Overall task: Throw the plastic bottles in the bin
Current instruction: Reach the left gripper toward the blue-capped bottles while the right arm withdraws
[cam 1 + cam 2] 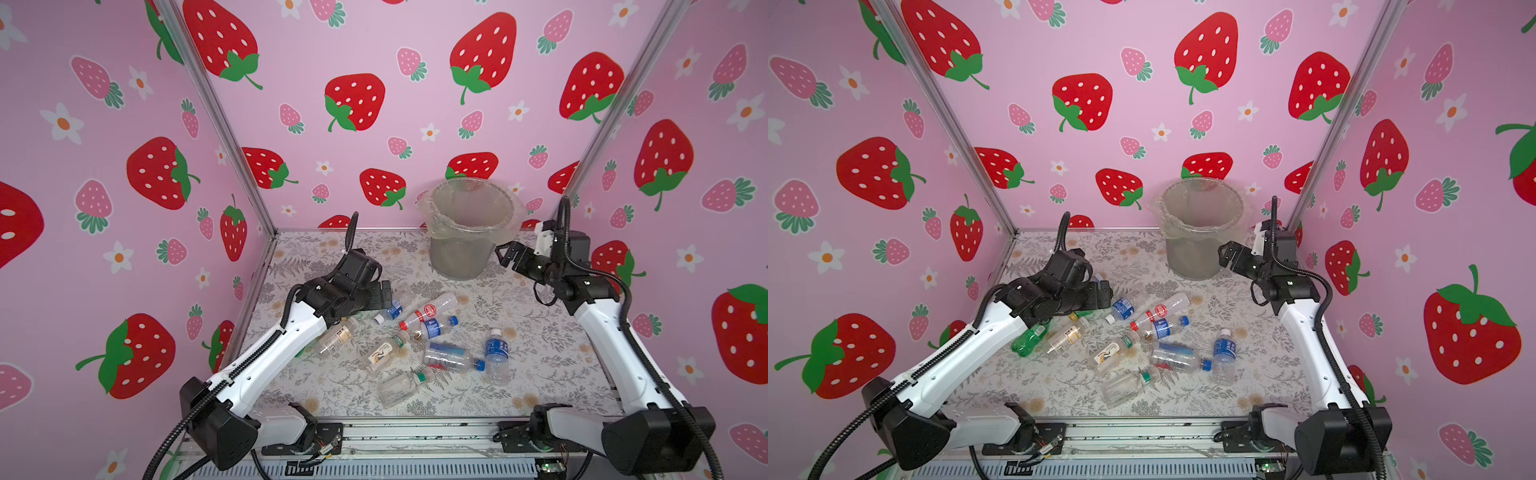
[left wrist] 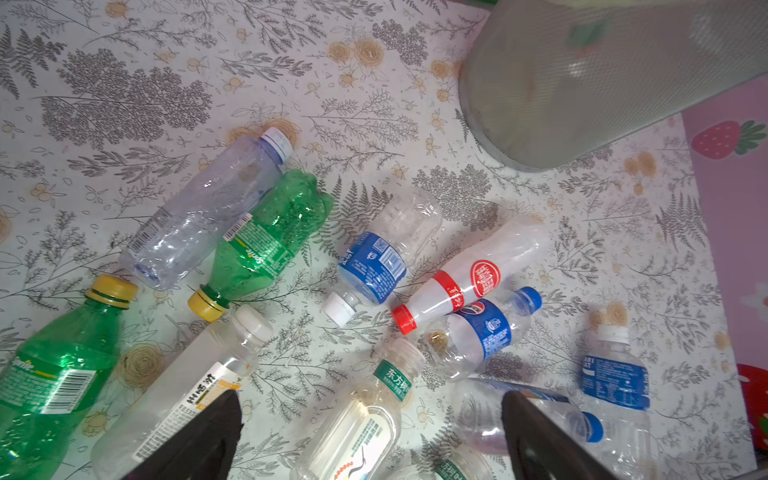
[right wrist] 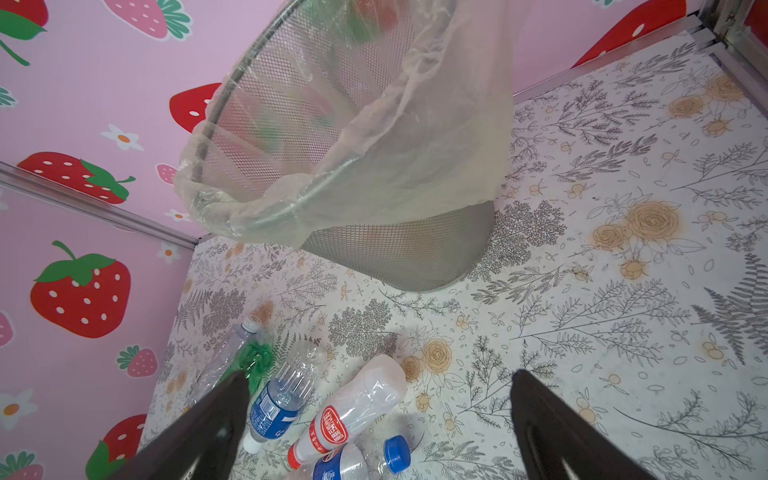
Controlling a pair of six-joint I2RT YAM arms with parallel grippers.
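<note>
Several plastic bottles lie scattered mid-table in both top views, among them a red-labelled one [image 1: 430, 309] and a blue-labelled one [image 1: 392, 309]; another blue-labelled bottle [image 1: 496, 353] lies on its side. A green bottle [image 1: 1030, 338] lies under my left arm. The grey mesh bin [image 1: 457, 257] with its clear liner stands at the back, right of centre. My left gripper [image 1: 385, 294] hovers open over the pile's left edge, and the left wrist view shows a green-labelled clear bottle [image 2: 357, 419] below its empty jaws. My right gripper [image 1: 505, 253] hangs open and empty just right of the bin [image 3: 395, 249].
Pink strawberry-print walls enclose the table on three sides, with aluminium posts [image 1: 232, 137] at the back corners. A metal rail [image 1: 415, 436] runs along the front edge between the arm bases. Bare floral tabletop [image 1: 552, 332] lies right of the bottles.
</note>
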